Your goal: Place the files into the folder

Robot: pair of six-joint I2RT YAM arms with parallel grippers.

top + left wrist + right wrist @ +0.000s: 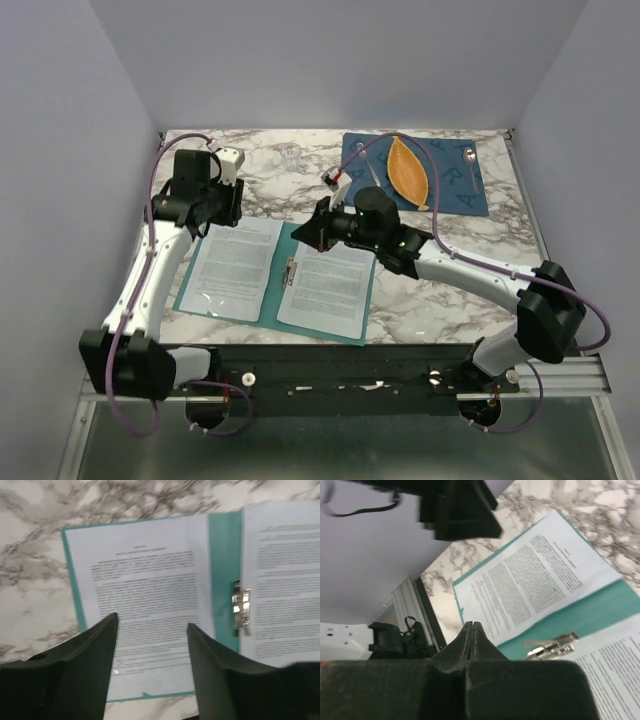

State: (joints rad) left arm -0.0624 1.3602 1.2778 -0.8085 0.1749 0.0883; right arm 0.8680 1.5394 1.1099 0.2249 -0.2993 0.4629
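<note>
A white marble counter (440,300) with grey veins filled the scene, seen from above, with grey walls around it. Two robot arms, white and black, reached in from the near edge.

The folder (225,550) lay open and flat toward the near left part of the counter, slightly angled against the near edge. It was teal green and rectangular. Its colour showed as a thin border around the paper and as a wider strip down the central fold.

The files (235,265) were two white sheets covered in dense small black print in paragraphs, faintly bluish. One sheet lay on each half of the open folder. Each sat inside the teal border, and the central strip stayed bare between them.

A dark blue placemat (465,185) lay at the far right corner of the counter, well apart from the folder. An orange leaf-shaped dish (408,172) rested on it.

The left fingers (100,655) were black and stood spread apart with nothing between them. They hung above the sheet nearer the counter's left edge, by the folder's far left corner.

The right fingers (467,645) were pressed together, and nothing showed between them. They hung over the far end of the folder's central fold.

A small silver metal clip (241,611) sat on the central strip, at the inner edge of the sheet nearer the counter's right edge.
</note>
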